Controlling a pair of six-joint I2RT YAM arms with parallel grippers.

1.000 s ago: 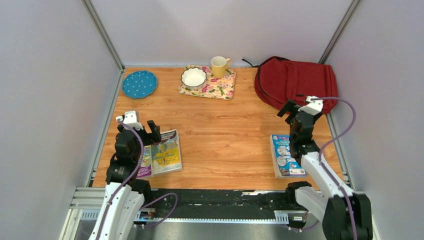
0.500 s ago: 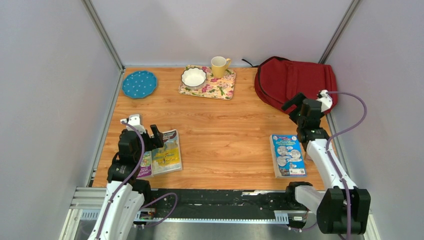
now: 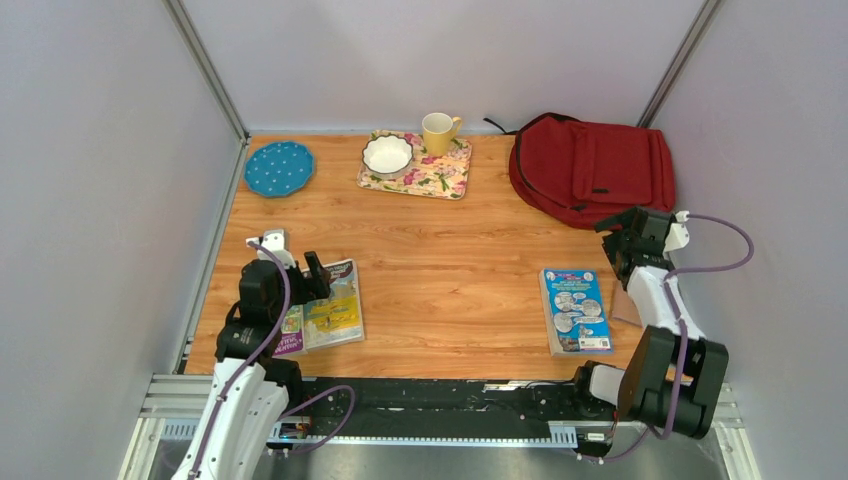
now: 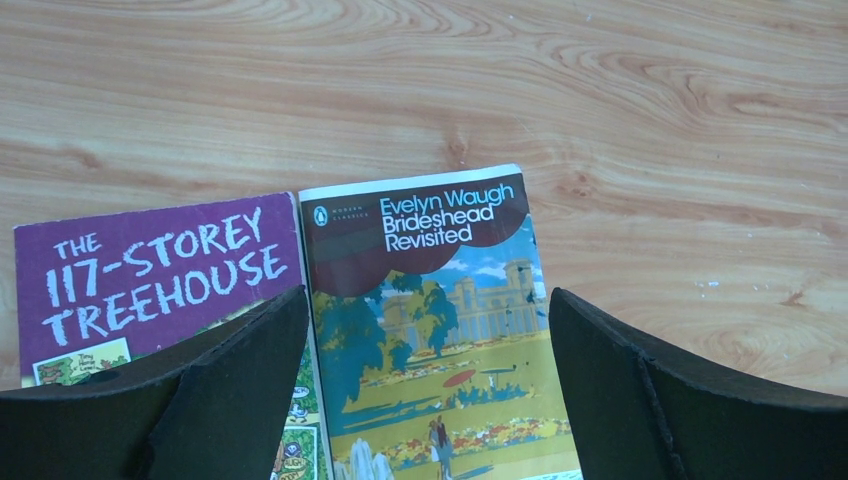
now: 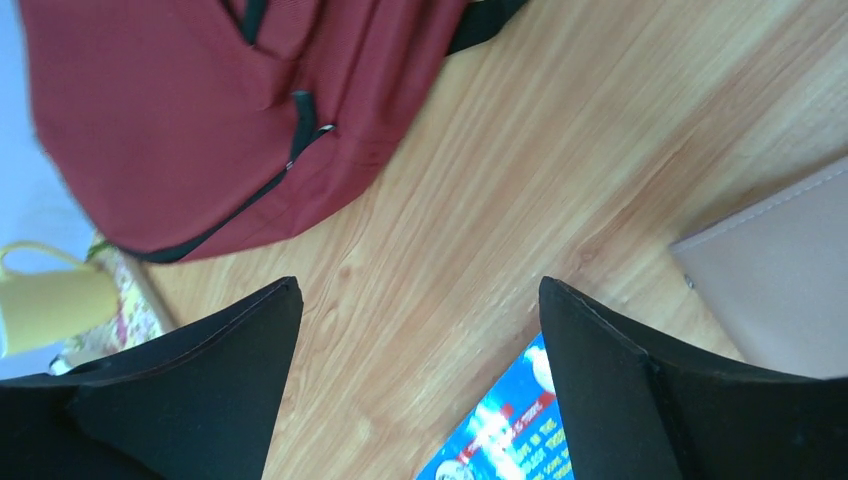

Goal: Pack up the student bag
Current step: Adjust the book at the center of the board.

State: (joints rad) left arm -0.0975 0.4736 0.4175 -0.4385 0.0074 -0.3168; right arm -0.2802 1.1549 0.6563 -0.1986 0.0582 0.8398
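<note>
The student bag (image 3: 590, 170), dark red with black zips, lies at the back right; its lower edge shows in the right wrist view (image 5: 200, 110). My right gripper (image 3: 615, 235) hovers open by the right wall, just in front of the bag, over bare wood (image 5: 418, 290). A blue book (image 3: 575, 310) lies below it (image 5: 500, 440), with a tan notebook (image 3: 627, 305) beside it. My left gripper (image 3: 312, 278) is open over two books at the near left: "Brideshead Revisited" (image 4: 440, 300) between its fingers and a purple "Treehouse" book (image 4: 150, 265) to the left.
A blue dotted plate (image 3: 279, 167) sits at the back left. A floral tray (image 3: 443, 178) in the back middle carries a white bowl (image 3: 387, 154) and a yellow mug (image 3: 437, 132). Grey walls close in both sides.
My right arm has turned and shifted slightly right, still at the bag's front edge, partly uncovering the tan notebook. The left arm has barely shifted. Both grippers stay open.
</note>
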